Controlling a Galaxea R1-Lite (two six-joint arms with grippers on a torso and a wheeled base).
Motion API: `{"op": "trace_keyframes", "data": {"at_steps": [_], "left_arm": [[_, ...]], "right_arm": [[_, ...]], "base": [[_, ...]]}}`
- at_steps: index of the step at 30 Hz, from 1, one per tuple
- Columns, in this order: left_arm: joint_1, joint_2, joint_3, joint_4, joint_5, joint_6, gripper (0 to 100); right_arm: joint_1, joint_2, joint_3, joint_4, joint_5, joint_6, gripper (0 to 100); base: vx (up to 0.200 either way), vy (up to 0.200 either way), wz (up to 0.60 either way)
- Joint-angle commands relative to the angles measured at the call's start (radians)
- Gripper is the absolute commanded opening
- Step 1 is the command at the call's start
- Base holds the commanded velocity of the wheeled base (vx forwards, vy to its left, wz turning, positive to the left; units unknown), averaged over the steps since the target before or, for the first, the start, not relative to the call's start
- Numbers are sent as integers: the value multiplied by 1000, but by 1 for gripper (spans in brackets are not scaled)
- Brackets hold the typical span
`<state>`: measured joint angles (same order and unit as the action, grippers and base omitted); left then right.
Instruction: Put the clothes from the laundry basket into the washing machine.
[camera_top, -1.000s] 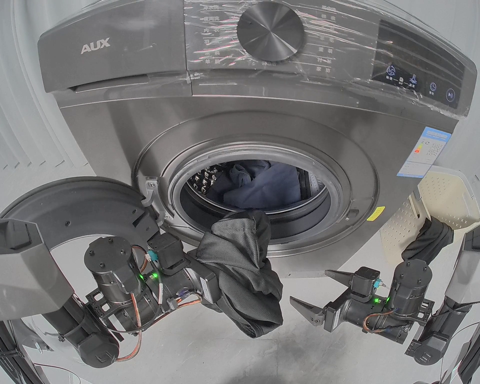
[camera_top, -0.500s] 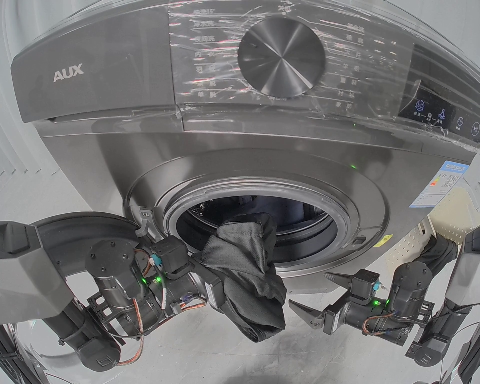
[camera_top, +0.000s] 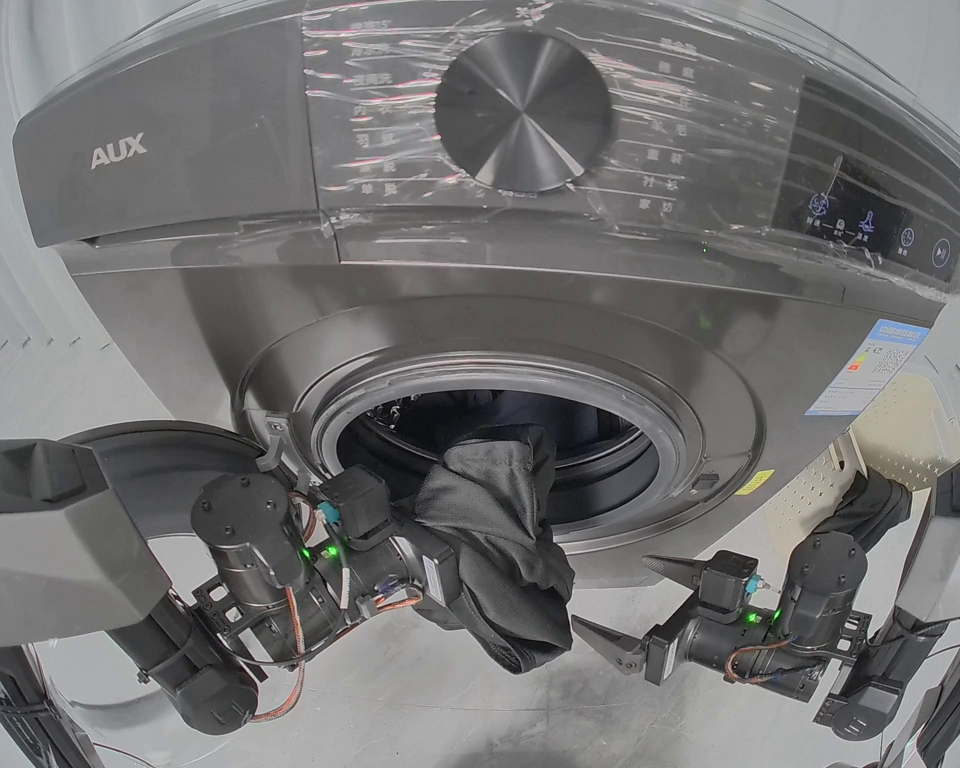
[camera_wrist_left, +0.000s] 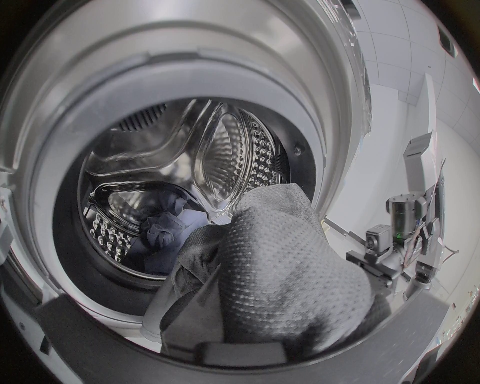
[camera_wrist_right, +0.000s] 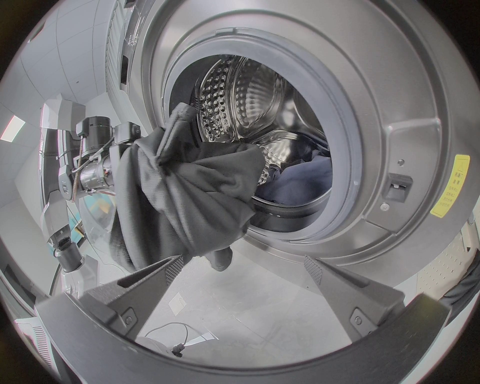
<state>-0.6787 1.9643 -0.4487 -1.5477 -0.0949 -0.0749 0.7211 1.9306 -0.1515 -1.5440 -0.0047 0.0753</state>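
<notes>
Loading step: left gripper (camera_top: 428, 566) holds the garment (camera_top: 500, 530) at the door opening (camera_top: 600, 450), lower centre of the head view. The top fold overlaps the opening, but I can't tell if it's past the lip. The bulk hangs outside, below the rim. Left fingers are buried under cloth. The garment hangs off them, so I'd judge them clamped on it.

Right gripper (camera_top: 612, 593) is lower right, its fingers (camera_wrist_right: 140, 282) spread wide with nothing between them.

Blue clothes (camera_wrist_left: 165, 235) lie in the drum. Basket (camera_top: 905, 400) is at the right edge, with another dark piece (camera_top: 862, 505) draped over it.

Next: drive the left arm deeper past the lip before release, else the hanging bulk likely drags it back out.
</notes>
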Motion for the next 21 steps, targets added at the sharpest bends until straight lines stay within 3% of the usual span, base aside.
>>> {"op": "trace_keyframes", "data": {"at_steps": [1, 2, 10, 18, 21], "left_arm": [[15, 99, -53, 1, 14, 47, 0], [27, 120, -70, 1, 17, 56, 0], [99, 239, -308, 1, 53, 49, 0], [99, 390, -475, 4, 57, 38, 0], [94, 439, -561, 18, 58, 21, 0]], "right_arm": [[26, -13, 15, -1, 0, 0, 100], [34, -13, 21, -1, 0, 0, 100], [46, -15, 46, -1, 0, 1, 100], [47, -13, 50, -1, 2, 1, 100], [47, -9, 50, -1, 2, 1, 100]], "base": [[0, 0, 0], [0, 0, 0], [0, 0, 0], [0, 0, 0], [0, 0, 0]]}}
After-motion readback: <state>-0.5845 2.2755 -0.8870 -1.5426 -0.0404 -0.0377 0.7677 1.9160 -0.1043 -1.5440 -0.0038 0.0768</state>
